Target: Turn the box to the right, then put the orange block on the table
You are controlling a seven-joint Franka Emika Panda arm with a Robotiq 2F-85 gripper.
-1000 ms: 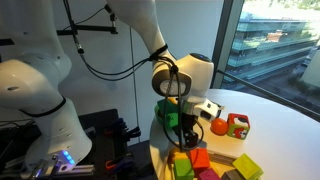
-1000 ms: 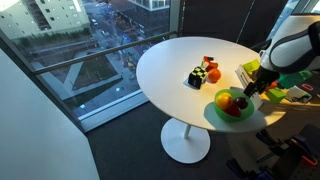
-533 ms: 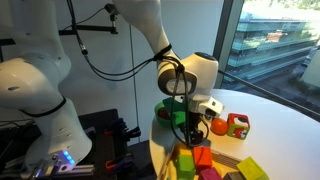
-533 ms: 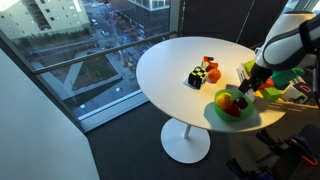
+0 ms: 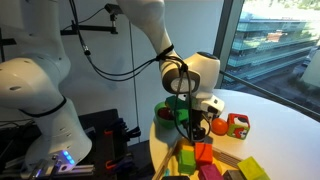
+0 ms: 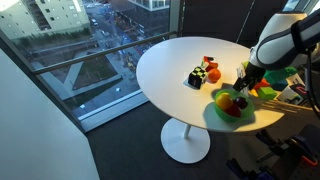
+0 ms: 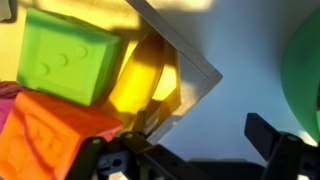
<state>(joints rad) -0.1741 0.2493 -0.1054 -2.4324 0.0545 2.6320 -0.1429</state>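
Note:
The box (image 7: 192, 88) fills the left of the wrist view, holding a green block (image 7: 62, 55), a yellow banana (image 7: 138, 78) and the orange block (image 7: 55, 135). It also shows in both exterior views (image 5: 172, 160) (image 6: 283, 92) at the edge of the round white table (image 6: 170, 60). My gripper (image 7: 190, 150) is open and straddles the box's corner. One finger is inside the wall by the yellow banana. The other finger (image 7: 275, 140) is outside, over bare table. The gripper (image 5: 187, 120) (image 6: 244, 82) is low at the box's near end.
A green fruit bowl (image 6: 232, 104) (image 5: 168, 110) stands close beside the gripper, and its rim shows in the wrist view (image 7: 308, 70). A black-and-yellow cube (image 6: 197, 76), an orange fruit (image 6: 212, 74) and a small red cube (image 6: 208, 63) sit farther in on the table.
My gripper has moved a little farther in over the table and along the box's end, and sits at the box's corner. The box and its blocks have shifted with it; the other things have not moved.

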